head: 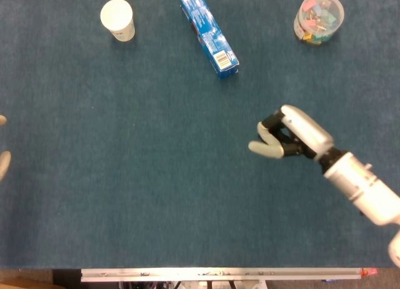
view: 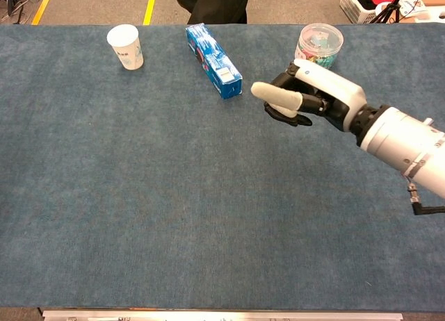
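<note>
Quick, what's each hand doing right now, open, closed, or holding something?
Left hand: only fingertips show at the frame edge; cannot be told.
Right hand: open, holding nothing.

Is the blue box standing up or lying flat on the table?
Lying flat: the blue box rests on its long side on the table, its end flap facing the right hand.

Blue-carpeted table (view: 139,196) (floor beyond)

The table (head: 156,195) is covered in a dark teal-blue cloth, evenly coloured. The right hand (head: 289,134) is white with black between the fingers — its thumb pale grey. The cup (head: 117,19) is white with faint bluish print. The box (head: 209,31) is bright blue with white lettering. The clear tub (head: 319,17) holds pink, green and yellow bits.
</note>
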{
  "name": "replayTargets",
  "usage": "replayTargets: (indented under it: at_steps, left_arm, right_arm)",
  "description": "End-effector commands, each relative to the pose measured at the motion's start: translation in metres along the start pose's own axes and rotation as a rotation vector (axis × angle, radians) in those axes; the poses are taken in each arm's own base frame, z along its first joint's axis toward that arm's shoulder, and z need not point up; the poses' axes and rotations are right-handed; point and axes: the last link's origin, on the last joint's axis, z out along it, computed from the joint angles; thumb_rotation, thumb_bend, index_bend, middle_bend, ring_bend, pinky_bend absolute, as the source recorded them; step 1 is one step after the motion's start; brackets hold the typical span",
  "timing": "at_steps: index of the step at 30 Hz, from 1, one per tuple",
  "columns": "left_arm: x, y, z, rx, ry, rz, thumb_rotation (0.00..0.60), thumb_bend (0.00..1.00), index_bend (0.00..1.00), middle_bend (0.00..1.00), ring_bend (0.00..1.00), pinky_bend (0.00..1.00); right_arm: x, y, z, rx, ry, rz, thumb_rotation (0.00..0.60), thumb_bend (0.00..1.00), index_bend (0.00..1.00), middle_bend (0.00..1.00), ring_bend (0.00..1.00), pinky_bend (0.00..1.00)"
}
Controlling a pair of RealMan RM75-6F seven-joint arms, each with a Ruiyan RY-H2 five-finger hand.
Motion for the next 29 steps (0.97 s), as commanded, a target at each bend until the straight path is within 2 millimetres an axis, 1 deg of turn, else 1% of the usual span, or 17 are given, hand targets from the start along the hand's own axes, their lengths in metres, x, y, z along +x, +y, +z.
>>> replayTargets:
  at_steps: [1,3,7,16,21,29]
  left_arm:
    - [0.000,0.001,0.001,-0.002,0.000,0.002,0.600,0.28,0.33,0.34,0.32,0.27]
    - [0.000,0.001,0.001,-0.003,-0.001,0.002,0.600,0.28,0.33,0.34,0.32,0.27]
    - [-0.001,0.001,0.003,-0.003,-0.008,0.005,0.600,0.28,0.33,0.34,0.32,0.27]
    - [-0.002,0.001,0.005,-0.003,-0.018,0.005,0.600,0.28,0.33,0.34,0.32,0.27]
    - [-0.002,0.000,0.004,-0.001,-0.017,0.007,0.600,0.28,0.33,0.34,0.32,0.27]
    - [-0.003,0.001,0.005,-0.004,-0.019,0.006,0.600,0.28,0.33,0.34,0.32,0.27]
  right_arm:
    - [-0.006,-0.002,0.015,0.018,-0.010,0.020,0.084,0.00,1.00,1.00,0.99,1.00]
    - [-0.011,-0.002,0.020,0.017,-0.025,0.038,0.040,0.00,1.00,1.00,1.00,1.00]
    - [-0.021,-0.003,0.033,0.013,-0.064,0.061,0.003,0.00,1.00,1.00,1.00,1.00]
    - [-0.038,-0.016,0.047,0.061,-0.118,0.132,0.000,0.00,1.00,1.00,1.00,1.00]
    - [-0.041,-0.020,0.047,0.084,-0.135,0.144,0.000,0.00,1.00,1.00,1.00,1.00]
    - [-0.041,-0.021,0.043,0.092,-0.137,0.152,0.000,0.00,1.00,1.00,1.00,1.00]
